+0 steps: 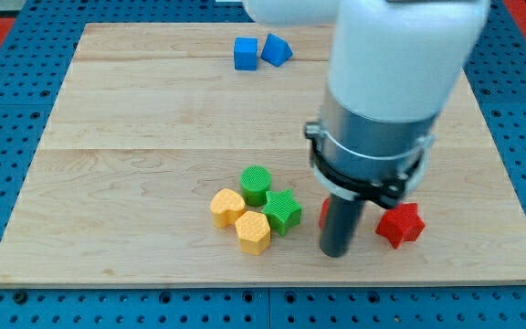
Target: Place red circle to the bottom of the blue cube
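The blue cube (245, 53) sits near the view's top, left of centre, with a blue triangular block (276, 49) touching its right side. The red circle (323, 212) is mostly hidden behind the dark rod; only a red sliver shows at the rod's left. My tip (334, 252) is at the view's lower middle, right against that red sliver, far below the blue cube. A red star (400, 224) lies just right of the rod.
A green cylinder (256, 184), a green star (282, 211), a yellow heart-like block (227, 206) and a yellow hexagon (253, 231) cluster left of the tip. The wooden board (135, 128) ends near the view's bottom; a blue pegboard surrounds it.
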Robot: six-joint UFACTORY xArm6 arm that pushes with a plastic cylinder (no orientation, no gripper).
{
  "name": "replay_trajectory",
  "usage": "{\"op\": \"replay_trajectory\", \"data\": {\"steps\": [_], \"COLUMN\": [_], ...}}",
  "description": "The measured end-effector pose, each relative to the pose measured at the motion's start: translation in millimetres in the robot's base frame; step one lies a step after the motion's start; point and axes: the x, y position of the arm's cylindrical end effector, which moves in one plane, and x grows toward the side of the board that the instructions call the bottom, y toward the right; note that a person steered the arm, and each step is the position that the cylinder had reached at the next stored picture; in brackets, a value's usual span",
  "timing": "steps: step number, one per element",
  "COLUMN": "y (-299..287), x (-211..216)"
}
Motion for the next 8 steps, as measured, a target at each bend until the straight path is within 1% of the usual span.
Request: {"op": "replay_trajectory", "data": {"steps": [1, 2, 3, 4, 5, 6, 7, 8], "y": [10, 22, 56, 80, 68, 19, 9, 64], "x": [-19, -27, -35, -33, -47, -78, -105, -105]}}
